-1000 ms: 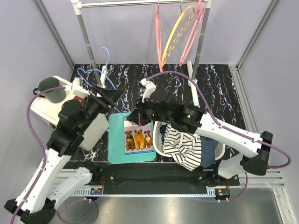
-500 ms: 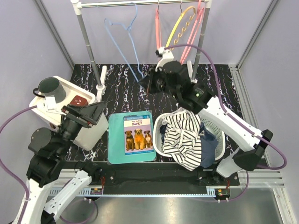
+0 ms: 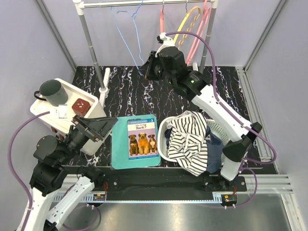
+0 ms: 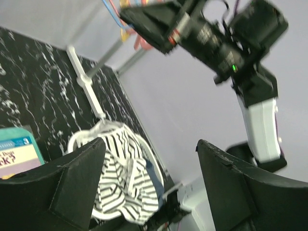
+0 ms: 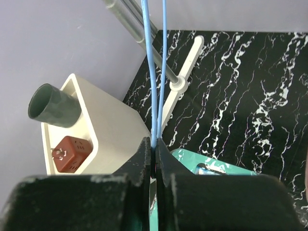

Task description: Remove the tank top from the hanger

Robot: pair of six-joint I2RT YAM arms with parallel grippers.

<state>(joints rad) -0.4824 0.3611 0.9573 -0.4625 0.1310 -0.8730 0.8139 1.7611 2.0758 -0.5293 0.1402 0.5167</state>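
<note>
The striped tank top (image 3: 187,142) lies heaped in the white laundry basket (image 3: 217,130) at the front right, off the hanger; it also shows in the left wrist view (image 4: 118,178). The bare blue wire hanger (image 3: 126,41) is held up at the back, its hook at the rail (image 3: 144,3). My right gripper (image 3: 144,72) is shut on the hanger's lower wire (image 5: 150,82), the jaws pinched together (image 5: 154,144). My left gripper (image 3: 98,127) hovers at the front left, open and empty (image 4: 150,144).
Pink and yellow hangers (image 3: 185,29) hang on the rail's right half. A dog picture book (image 3: 143,137) lies on a teal mat (image 3: 120,144) beside the basket. A white bin (image 3: 48,113) at the left holds a dark mug (image 3: 53,91) and a brown cube (image 3: 81,105).
My right gripper has carried the blue hanger from well above the table up to the rail. The left arm has drawn back toward the front left, jaws still open.
</note>
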